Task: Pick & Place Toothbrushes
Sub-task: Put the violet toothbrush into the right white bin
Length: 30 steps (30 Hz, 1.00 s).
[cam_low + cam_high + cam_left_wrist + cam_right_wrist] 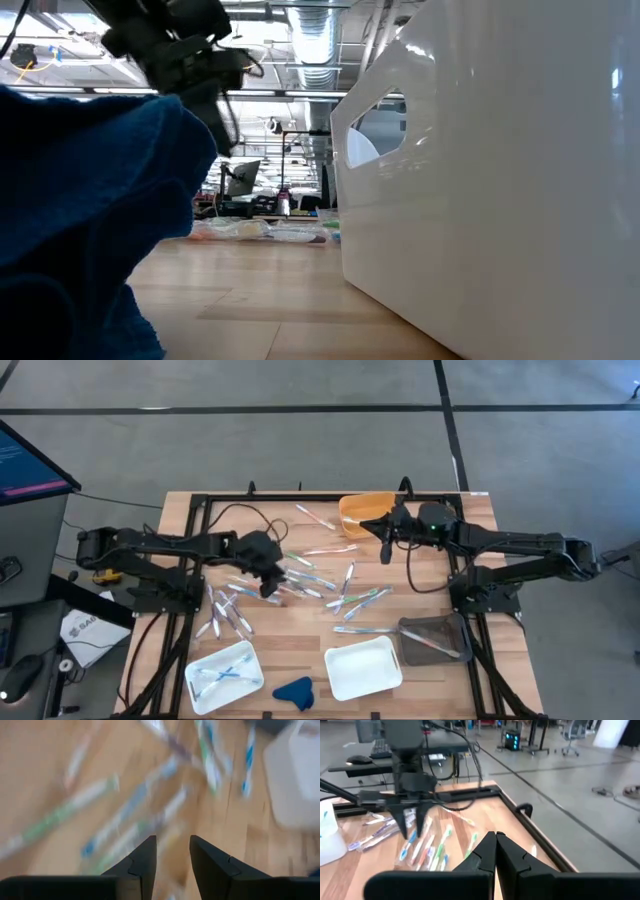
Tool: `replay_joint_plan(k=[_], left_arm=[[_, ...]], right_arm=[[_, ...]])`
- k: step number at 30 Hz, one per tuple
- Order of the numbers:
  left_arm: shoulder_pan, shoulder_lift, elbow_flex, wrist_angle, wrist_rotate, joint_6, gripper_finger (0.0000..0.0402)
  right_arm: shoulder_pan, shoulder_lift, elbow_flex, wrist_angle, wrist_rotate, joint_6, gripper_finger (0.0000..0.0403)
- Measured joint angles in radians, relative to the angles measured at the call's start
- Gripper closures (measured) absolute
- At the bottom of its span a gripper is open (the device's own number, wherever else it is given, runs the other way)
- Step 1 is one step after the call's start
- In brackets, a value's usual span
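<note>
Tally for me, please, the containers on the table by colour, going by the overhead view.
White trays: 2
Orange bin: 1
Dark tray: 1
Total: 4

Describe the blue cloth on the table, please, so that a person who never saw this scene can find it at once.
Start at the wooden table seen from above and go to its near edge, where two white trays sit side by side. The blue cloth lies in the gap between them, at the very edge. It is the only soft, crumpled, dark blue thing; the toothbrushes around are thin, mostly white sticks.
</note>
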Motion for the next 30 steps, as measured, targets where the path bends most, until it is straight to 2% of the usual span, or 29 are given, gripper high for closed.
replay_joint_plan(k=[4,16,23,30], left_arm=[[-0.037,-0.008,0.0,-0.16,0.009,-0.069,0.0291],[-0.115,-0.016,0.0,-0.529,0.179,-0.352,0.0291],[-0.181,-0.016,0.0,-0.551,0.283,-0.404,0.0291],[-0.183,-0.016,0.0,-0.543,0.316,-0.697,0.0291]], right_arm=[[-0.015,0.0,0.0,-0.022,0.0,0.014,0.0403],[-0.035,0.0,0.0,-0.018,0.0,0.014,0.0403],[-0.041,0.0,0.0,-0.017,0.0,0.007,0.0403],[-0.054,0.0,0.0,-0.017,0.0,0.006,0.0403]])
